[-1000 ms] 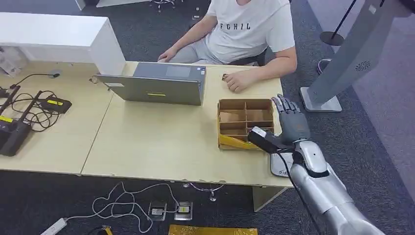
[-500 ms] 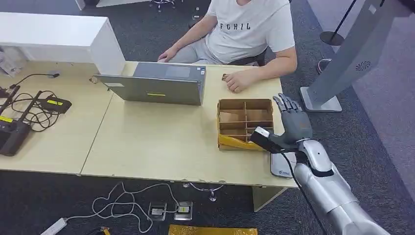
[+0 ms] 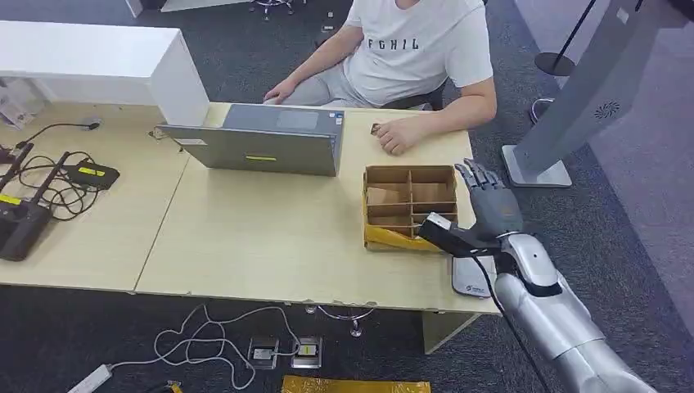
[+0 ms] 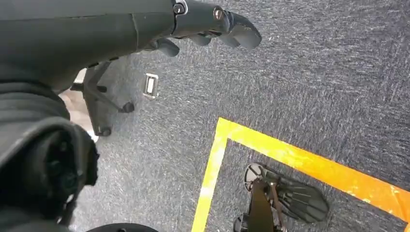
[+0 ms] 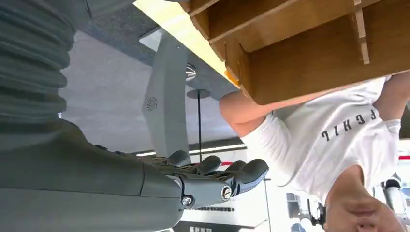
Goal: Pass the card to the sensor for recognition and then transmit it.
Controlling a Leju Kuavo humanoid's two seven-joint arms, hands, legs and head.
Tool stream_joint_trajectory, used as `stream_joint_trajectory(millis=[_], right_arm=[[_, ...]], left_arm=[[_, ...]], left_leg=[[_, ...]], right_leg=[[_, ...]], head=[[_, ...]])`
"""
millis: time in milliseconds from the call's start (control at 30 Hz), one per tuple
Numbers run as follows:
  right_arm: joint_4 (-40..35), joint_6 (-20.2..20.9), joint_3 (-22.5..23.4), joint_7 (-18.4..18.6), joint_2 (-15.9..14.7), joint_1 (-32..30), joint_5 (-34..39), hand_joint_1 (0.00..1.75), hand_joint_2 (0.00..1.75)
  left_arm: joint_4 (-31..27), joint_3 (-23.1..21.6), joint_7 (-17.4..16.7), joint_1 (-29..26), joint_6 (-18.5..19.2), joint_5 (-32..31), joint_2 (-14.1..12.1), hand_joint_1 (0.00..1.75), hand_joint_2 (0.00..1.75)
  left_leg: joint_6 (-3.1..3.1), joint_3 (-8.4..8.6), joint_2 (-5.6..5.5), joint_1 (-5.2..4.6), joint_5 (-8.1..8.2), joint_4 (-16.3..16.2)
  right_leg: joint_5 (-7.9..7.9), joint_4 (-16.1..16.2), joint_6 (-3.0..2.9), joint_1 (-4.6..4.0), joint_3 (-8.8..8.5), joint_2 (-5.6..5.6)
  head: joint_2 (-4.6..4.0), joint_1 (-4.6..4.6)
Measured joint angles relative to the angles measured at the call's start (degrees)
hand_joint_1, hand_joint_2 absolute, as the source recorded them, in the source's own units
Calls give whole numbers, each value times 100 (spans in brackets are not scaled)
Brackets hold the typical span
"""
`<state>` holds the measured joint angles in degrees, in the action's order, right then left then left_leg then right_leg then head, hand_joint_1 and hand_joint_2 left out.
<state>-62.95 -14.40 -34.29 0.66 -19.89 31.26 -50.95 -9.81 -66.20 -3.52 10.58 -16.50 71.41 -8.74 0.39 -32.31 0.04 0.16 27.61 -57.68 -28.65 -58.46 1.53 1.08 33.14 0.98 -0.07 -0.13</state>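
A brown cardboard box (image 3: 409, 205) with several compartments stands on the right part of the wooden table (image 3: 245, 237). A tan card (image 3: 383, 196) leans in its left compartment. My right hand (image 3: 493, 205) hovers just right of the box, fingers stretched out and apart, holding nothing. The right wrist view has those fingers (image 5: 227, 176) in the air beside the box (image 5: 309, 53). A flat grey-white sensor pad (image 3: 468, 280) lies at the table's front right corner, partly under my forearm. My left hand (image 4: 212, 21) hangs over the carpet, fingers loose and empty.
A person in a white shirt (image 3: 417, 49) sits across the table, one hand resting near the box. A grey laptop (image 3: 262, 143) is at mid-table. Black devices and cables (image 3: 49, 188) lie at the left. A grey kiosk stand (image 3: 573, 98) rises to the right.
My right hand has drifted slightly right and back toward me beside the box. The box, sensor and person have stayed put.
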Motion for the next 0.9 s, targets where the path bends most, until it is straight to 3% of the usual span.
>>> stream_joint_trajectory(millis=[900], right_arm=[[-7, -6, -83, -44, -286, 177, -324, 0, 175]], left_arm=[[0, 13, -68, 28, 63, 2, -31, 0, 0]], left_leg=[[0, 0, 0, 0, 0, 0]], right_leg=[[0, 0, 0, 0, -1, 0]], head=[[2, 0]])
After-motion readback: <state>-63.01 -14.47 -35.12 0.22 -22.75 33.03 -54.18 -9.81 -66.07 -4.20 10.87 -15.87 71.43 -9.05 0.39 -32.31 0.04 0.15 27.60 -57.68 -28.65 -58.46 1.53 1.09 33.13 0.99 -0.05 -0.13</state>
